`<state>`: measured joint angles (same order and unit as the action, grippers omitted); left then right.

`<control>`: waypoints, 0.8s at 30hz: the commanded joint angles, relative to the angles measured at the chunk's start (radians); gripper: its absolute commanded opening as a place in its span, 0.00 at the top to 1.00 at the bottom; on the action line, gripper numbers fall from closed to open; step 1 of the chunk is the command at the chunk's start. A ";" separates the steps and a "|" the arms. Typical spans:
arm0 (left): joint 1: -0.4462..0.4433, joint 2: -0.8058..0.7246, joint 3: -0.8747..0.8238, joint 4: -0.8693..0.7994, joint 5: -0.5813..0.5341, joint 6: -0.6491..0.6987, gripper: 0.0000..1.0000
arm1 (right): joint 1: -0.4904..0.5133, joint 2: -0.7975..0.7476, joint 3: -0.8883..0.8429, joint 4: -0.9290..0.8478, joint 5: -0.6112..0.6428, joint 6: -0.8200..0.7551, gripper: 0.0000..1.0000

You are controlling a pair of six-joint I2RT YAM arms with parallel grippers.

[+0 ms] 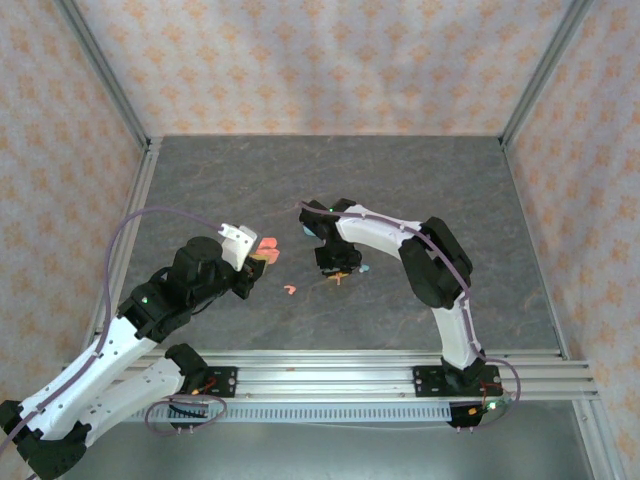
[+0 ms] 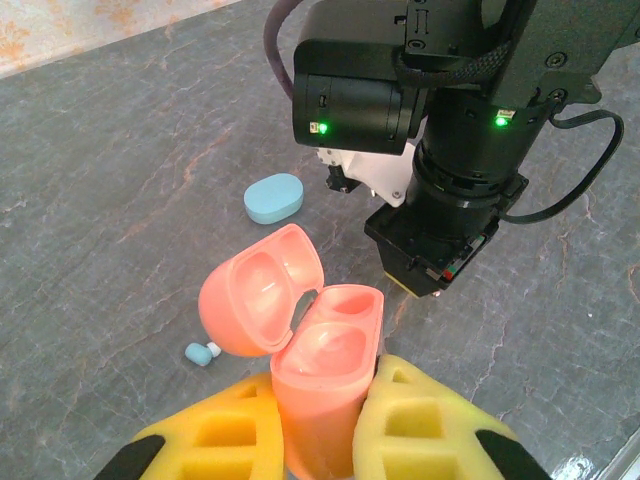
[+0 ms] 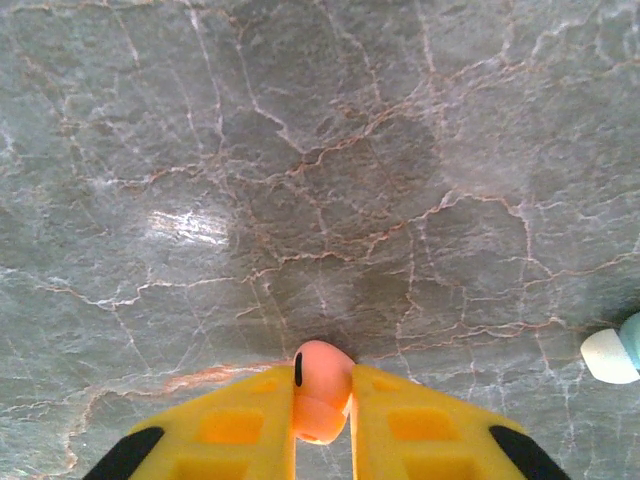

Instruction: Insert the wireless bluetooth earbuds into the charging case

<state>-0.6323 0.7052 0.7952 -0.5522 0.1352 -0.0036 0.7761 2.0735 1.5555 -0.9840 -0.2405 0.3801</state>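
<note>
Right gripper (image 3: 322,405) is clenched on a pink earbud (image 3: 322,385), low over the table. It looks tiny, light and slick hard plastic that could twist or squirt out, so a gentle pinch across the body seems best. Left gripper (image 2: 325,395) clamps the open pink case (image 2: 325,345) upright with its cups bare, at 9 o'clock from the right gripper in the top view.

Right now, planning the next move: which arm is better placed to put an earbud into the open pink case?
Right. The right hand pinches a pink earbud, while the left hand is busy gripping the pink case nearby.
</note>
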 commanded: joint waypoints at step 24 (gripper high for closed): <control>0.004 0.034 0.142 0.258 0.173 0.003 1.00 | -0.059 -0.627 0.015 0.246 -0.104 0.119 1.00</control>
<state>-0.6323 0.7238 0.8925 -0.4023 0.2405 -0.0032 0.7128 1.5211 1.5497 -0.8616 -0.3038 0.4706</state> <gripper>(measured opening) 0.152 0.050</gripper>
